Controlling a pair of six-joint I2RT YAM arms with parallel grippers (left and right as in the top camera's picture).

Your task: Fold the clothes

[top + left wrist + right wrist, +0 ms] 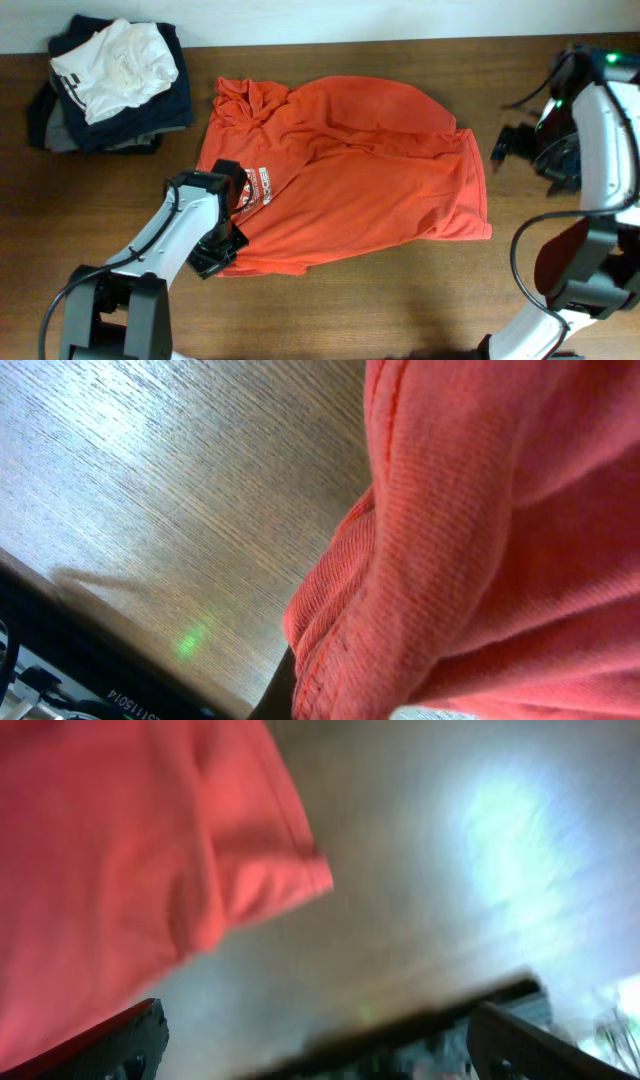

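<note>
The red-orange t-shirt (370, 180) lies crumpled and partly doubled over in the middle of the table, with white lettering (262, 190) showing near its left side. My left gripper (218, 252) sits at the shirt's lower left edge. In the left wrist view the red cloth (480, 530) is bunched right at the jaws, beside one dark finger (278, 692), so the gripper is shut on it. My right gripper (505, 148) is just right of the shirt's right edge. In the blurred right wrist view its fingers (320, 1040) are wide apart and empty, with the shirt's hem (130, 850) at the upper left.
A stack of folded navy and grey garments with a white one on top (110, 85) stands at the back left corner. The wooden table (400, 310) shows bare wood in front of the shirt. The right arm's body rises at the right edge.
</note>
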